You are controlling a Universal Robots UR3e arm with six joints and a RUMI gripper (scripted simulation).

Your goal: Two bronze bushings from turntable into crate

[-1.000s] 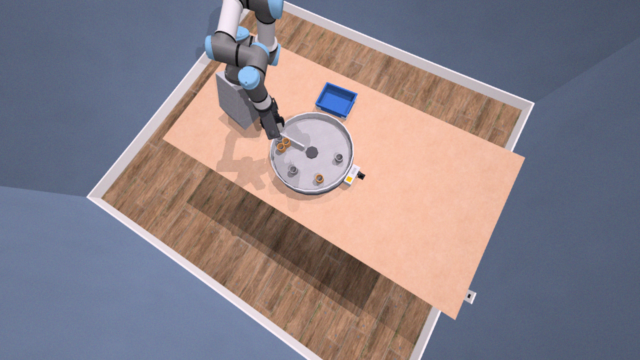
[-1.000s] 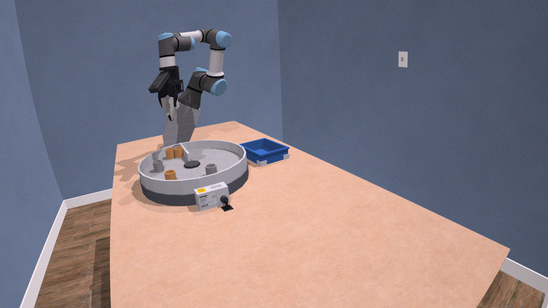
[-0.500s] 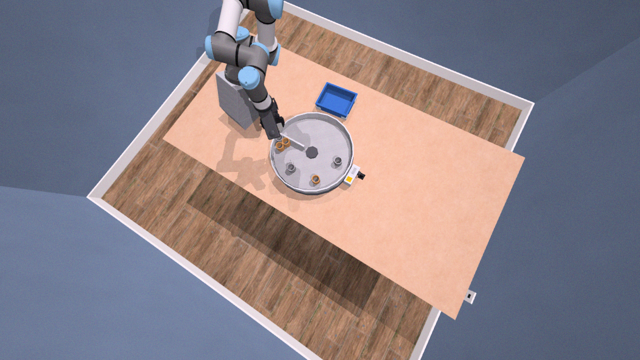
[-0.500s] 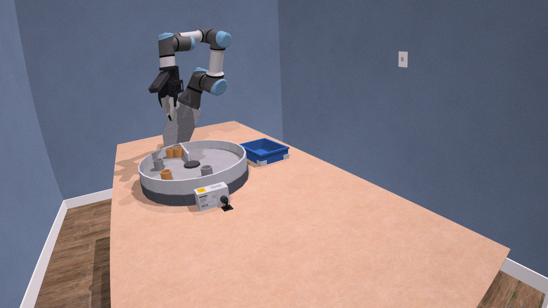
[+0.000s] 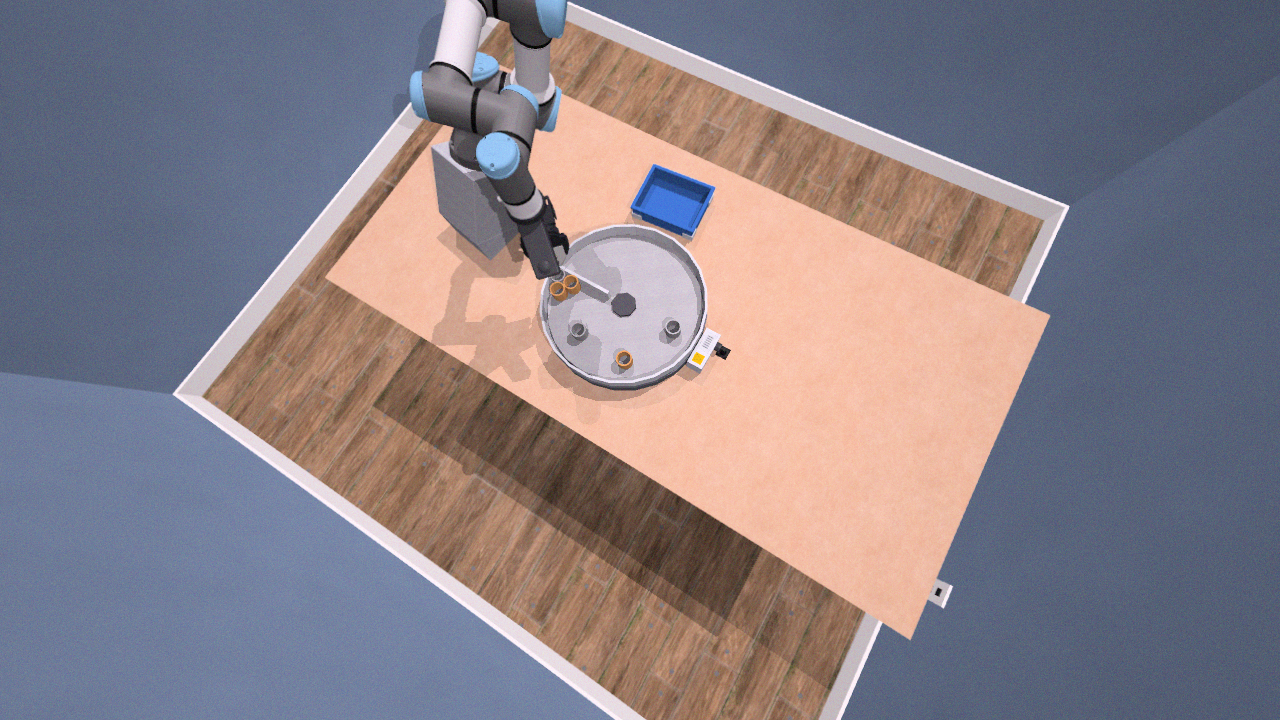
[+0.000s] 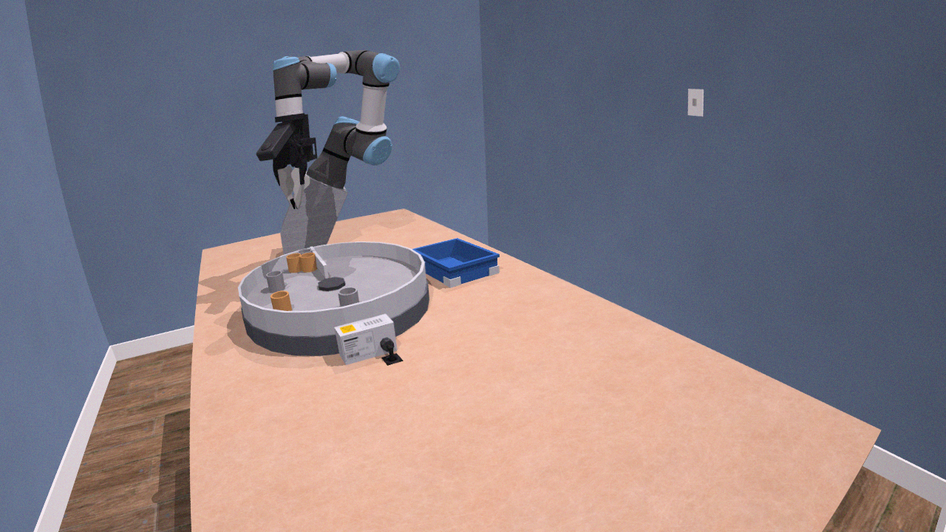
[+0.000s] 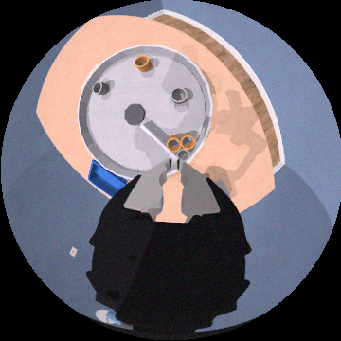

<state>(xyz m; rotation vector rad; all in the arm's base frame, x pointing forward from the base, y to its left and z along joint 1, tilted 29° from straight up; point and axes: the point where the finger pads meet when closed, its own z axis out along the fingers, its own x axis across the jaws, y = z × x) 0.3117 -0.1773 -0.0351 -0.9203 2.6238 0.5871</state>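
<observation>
The round grey turntable (image 5: pixel 623 304) stands on the table. Two bronze bushings (image 5: pixel 563 285) sit side by side against a white divider bar (image 5: pixel 592 286) near the rim; they also show in the wrist view (image 7: pixel 181 142) and in the exterior view (image 6: pixel 300 261). A grey bushing (image 7: pixel 184 156) sits next to them. A third bronze bushing (image 5: pixel 618 358) and two grey bushings (image 5: pixel 578 330) (image 5: pixel 672 329) stand further round the disc. My gripper (image 6: pixel 295 195) is shut and empty, high above the pair at the rim. The blue crate (image 5: pixel 672 198) is empty.
A white control box (image 5: pixel 707 347) with a yellow label is fixed to the turntable's rim. The arm's grey pedestal (image 5: pixel 469 201) stands beside the turntable. A dark hub (image 5: pixel 622 304) marks the disc's centre.
</observation>
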